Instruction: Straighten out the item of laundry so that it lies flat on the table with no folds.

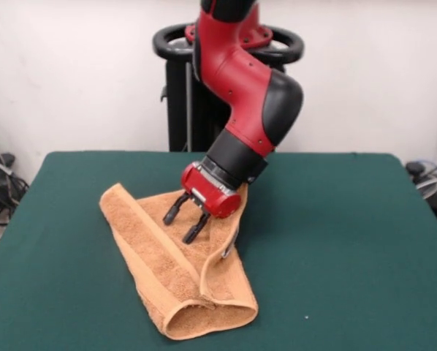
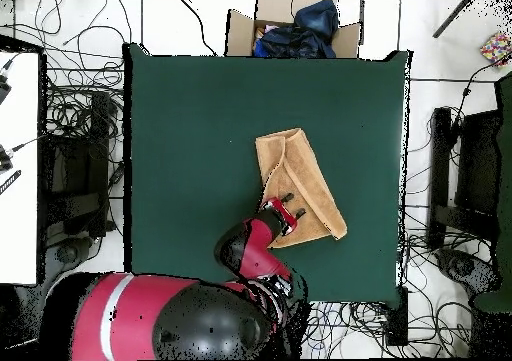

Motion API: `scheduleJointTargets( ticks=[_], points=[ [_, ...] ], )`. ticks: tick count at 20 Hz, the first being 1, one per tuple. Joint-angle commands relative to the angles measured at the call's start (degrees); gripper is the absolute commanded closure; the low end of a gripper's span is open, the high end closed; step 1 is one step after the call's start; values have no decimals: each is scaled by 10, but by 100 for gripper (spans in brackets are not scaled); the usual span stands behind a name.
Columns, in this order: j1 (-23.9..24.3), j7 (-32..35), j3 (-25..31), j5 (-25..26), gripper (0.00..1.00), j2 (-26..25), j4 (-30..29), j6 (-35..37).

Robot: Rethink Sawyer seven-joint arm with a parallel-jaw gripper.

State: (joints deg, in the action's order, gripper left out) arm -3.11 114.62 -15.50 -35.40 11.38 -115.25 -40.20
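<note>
The light orange-tan towel [image 1: 176,269] lies crumpled on the dark green table [image 1: 335,219], left of centre. It is folded over on itself lengthwise, with a raised fold along its right side and a looped end toward the front edge. My gripper [image 1: 180,227] hangs tilted just above the towel's upper middle, open, with nothing between its black fingers [image 1: 194,232]. In the overhead view the towel [image 2: 303,177] is a folded wedge right of the table's [image 2: 200,127] centre, and the gripper [image 2: 294,205] is over its edge nearest the robot.
The red and black arm [image 1: 251,95] comes down from the pedestal [image 1: 182,95] at the far side. Beyond the table's far edge in the overhead view stands a cardboard box [image 2: 295,27] with dark items. Cables and black stands [image 2: 460,177] surround the table.
</note>
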Motion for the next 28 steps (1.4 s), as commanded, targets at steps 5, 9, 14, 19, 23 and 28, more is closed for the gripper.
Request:
scheduleJointTargets(
  ticks=[5,9,14,19,23,28],
  points=[
    [43,73,28,-30,0,-30,71,63],
    [70,64,63,34,0,38,38,149],
    [100,42,118,100,0,117,13,289],
    [164,38,204,178,0,170,-5,378],
    [211,31,269,220,0,185,-9,424],
    [213,40,288,235,0,191,-1,460]
  ],
)
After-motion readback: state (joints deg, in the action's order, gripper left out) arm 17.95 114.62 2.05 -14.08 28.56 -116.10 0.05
